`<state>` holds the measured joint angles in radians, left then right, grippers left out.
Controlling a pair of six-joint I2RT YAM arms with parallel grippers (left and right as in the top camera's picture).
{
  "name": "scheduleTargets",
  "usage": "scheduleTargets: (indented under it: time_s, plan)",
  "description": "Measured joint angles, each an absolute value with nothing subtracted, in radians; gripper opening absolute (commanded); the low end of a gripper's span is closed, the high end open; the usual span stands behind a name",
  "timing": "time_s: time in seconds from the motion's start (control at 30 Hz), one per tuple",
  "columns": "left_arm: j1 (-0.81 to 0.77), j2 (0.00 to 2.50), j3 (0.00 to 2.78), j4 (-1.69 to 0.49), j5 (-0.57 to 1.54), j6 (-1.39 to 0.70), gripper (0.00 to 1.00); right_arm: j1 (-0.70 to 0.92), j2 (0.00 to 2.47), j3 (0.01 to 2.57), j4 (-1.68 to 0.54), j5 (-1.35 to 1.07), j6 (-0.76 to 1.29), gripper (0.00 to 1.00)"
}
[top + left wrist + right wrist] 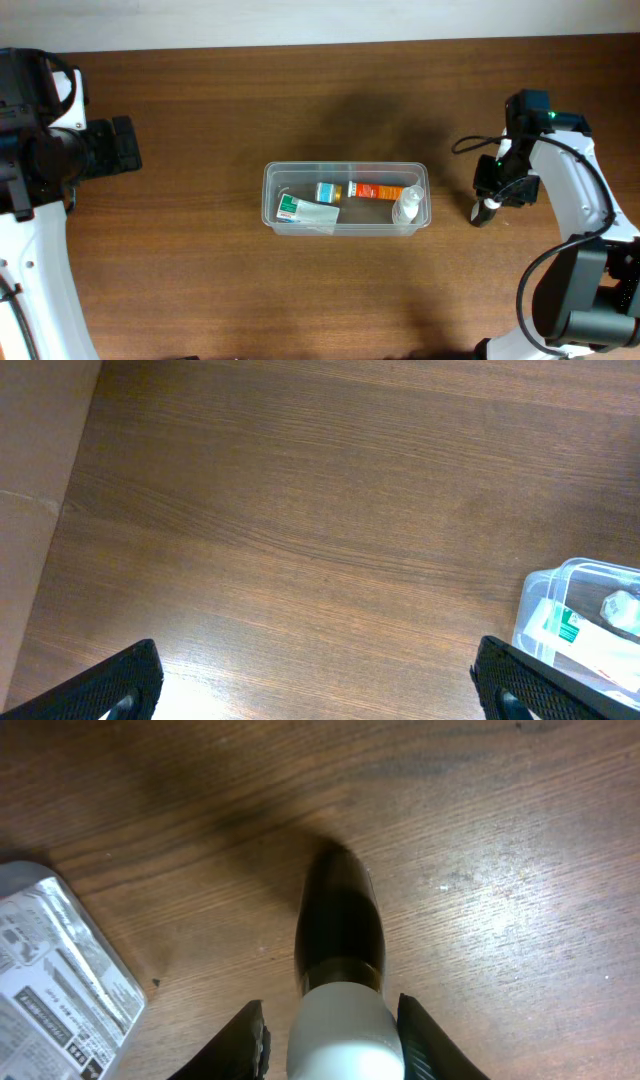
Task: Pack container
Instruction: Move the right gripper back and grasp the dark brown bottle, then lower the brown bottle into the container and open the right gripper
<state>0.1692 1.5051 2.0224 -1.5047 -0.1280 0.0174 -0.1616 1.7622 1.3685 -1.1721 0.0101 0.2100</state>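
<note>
The clear plastic container stands mid-table; its corner also shows in the left wrist view. It holds a green-and-white packet, a small teal-labelled bottle, an orange tube and a clear bottle. A small dark bottle with a white cap stands on the table right of the container. My right gripper is open, one finger on each side of the white cap, with small gaps. My left gripper is open wide and empty over bare wood far left of the container.
A pale object with printed text lies at the left edge of the right wrist view, apart from the dark bottle. The table's back edge and a pale wall run along the top. A cardboard-coloured surface borders the table's left side.
</note>
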Motion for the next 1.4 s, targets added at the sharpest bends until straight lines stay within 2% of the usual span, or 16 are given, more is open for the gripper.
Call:
scheduleTargets:
  time_s: [0.27,0.43,0.5,0.73,1.07,1.23,1.4]
  plan:
    - [0.169,1.505,2.022,-1.505,-0.128,0.017,1.00,-0.219,1.763,1.339,-1.169,0.009,0.210,0.25]
    - [0.169,1.505,2.022,-1.505,-0.128,0.017,1.00,-0.225,1.763,1.338,-1.179,0.004,0.209,0.09]
    - [0.169,1.505,2.022,-1.505,-0.128,0.017,1.00,-0.221,1.763,1.339,-1.193,0.002,0.209,0.06]
    - [0.169,1.505,2.022,-1.505,-0.128,0.017,1.00,-0.174,1.762,1.390,-1.336,0.002,0.210,0.06]
    - [0.169,1.505,2.022,-1.505,-0.128,0.017,1.00,0.063,1.574,1.773,-1.677,-0.001,0.219,0.05]
    - [0.169,1.505,2.022,-1.505,-0.128,0.017,1.00,0.190,1.417,1.927,-1.674,-0.032,0.263,0.04]
    - [0.169,1.505,2.022,-1.505,-0.128,0.017,1.00,0.309,1.377,1.938,-1.638,-0.054,0.324,0.04]
